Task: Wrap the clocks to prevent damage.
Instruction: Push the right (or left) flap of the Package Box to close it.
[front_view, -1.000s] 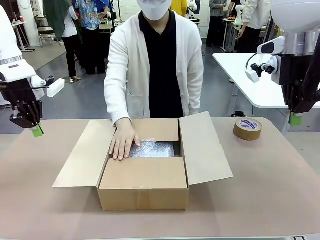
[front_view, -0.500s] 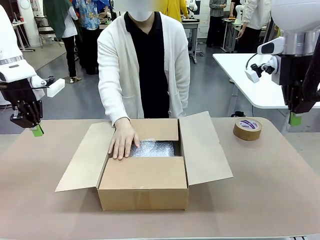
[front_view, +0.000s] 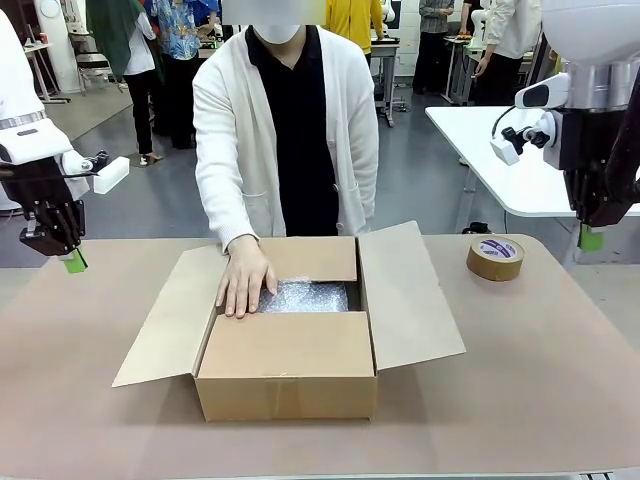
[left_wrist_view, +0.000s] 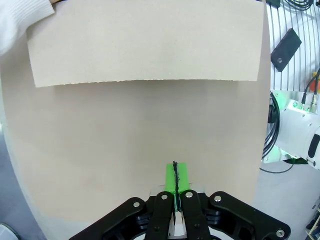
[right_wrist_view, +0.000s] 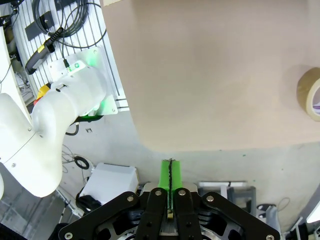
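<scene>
While your two arms hang back at the table's sides, the cardboard box (front_view: 287, 385) sits in the middle of the table (front_view: 540, 390). Its side flaps are splayed outward and its near flap lies flat over the front half of the opening. In the gap behind it you can see a bundle of bubble wrap (front_view: 308, 297). Whether a clock lies under it you cannot tell from here, as the wrap is too crinkled and shiny. The person's hand (front_view: 243, 280) rests palm down on the left edge of that opening, fingertips at the wrap. Your left gripper (front_view: 72, 262) hovers above the table's far left corner, well apart from the box, with its green pads pressed together on nothing. In its wrist view the box's left flap (left_wrist_view: 145, 40) lies ahead of the fingers, with bare tabletop between. Your right gripper (front_view: 591, 238) hangs beyond the table's right edge, likewise clenched and empty (the pads meet in a thin dark line). The tape roll (front_view: 495, 257) lies flat near the far right corner, between that gripper and the box, touching neither.
</scene>
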